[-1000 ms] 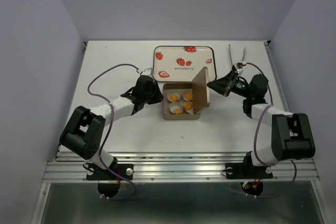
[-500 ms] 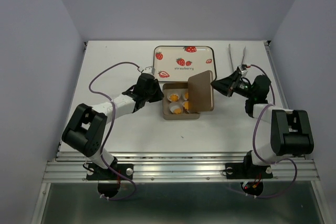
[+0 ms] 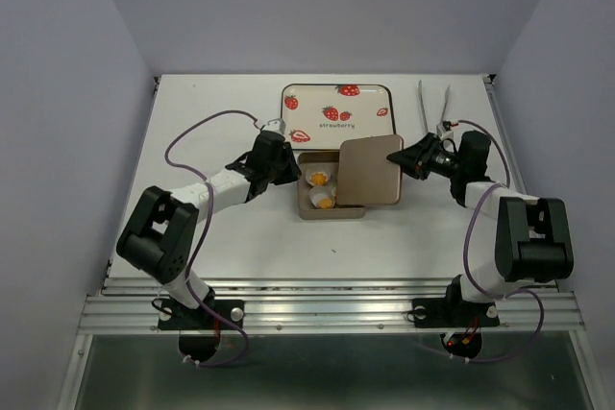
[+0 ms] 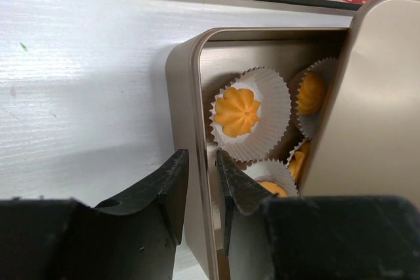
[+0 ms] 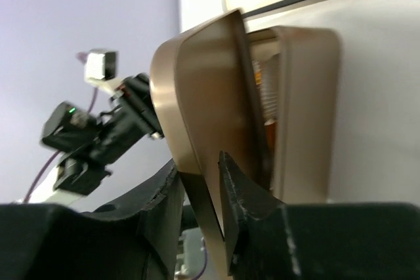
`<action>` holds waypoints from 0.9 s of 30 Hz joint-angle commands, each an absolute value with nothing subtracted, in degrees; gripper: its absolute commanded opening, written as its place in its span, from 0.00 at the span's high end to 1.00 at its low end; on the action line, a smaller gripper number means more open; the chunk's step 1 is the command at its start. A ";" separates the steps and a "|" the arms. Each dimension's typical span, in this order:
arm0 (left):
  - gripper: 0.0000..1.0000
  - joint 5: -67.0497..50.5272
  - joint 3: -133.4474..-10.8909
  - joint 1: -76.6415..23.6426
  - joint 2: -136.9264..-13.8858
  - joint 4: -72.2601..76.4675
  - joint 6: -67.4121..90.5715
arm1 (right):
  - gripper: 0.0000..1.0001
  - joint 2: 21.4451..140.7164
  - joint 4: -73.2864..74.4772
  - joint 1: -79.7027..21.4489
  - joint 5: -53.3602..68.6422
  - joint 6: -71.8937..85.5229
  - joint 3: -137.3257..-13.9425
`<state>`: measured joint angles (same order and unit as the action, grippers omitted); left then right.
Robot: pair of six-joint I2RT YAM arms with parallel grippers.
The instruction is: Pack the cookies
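The step in hand looks like closing the tin [image 3: 332, 210], which sits mid-bench. The left hand [image 4: 202, 162] is pressed together on the tin's left wall, one finger inside and one outside. That is a sound brace against skidding.

The lid [image 3: 370, 170] lies askew, covering the tin's right half and overhanging toward the bench's right edge. The right hand [image 5: 200, 168] has the lid's rim between its fingers. I cannot tell whether they clamp it or sit slack. To do this well:

- Draw the lid toward the left edge until the rims line up.
- Lower it level rather than tilted, so no paper frill gets caught.
- Lift the left hand's inner finger out before the lid seats.

The cookies [image 4: 237, 111] are all in the tin, each in a white paper cup [image 4: 272, 106]. Two are in plain sight by the left wall and the rest are half hidden under the lid.

Beyond the tin, against the far edge, the strawberry tray [image 3: 312, 98] shows only its printed fruit.
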<state>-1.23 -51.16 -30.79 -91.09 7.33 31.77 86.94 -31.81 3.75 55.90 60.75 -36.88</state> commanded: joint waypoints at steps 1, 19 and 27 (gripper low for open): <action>0.66 -0.62 -54.31 -31.11 -91.23 6.94 30.59 | 0.69 83.85 -15.30 3.96 47.47 46.50 -41.31; 0.66 -0.62 -54.84 -31.11 -92.28 6.94 30.24 | 0.71 89.73 -15.29 3.96 47.72 44.38 -41.84; 0.66 -0.70 -54.32 -31.20 -91.85 7.03 30.06 | 0.70 94.30 -17.84 3.43 48.25 45.70 -42.27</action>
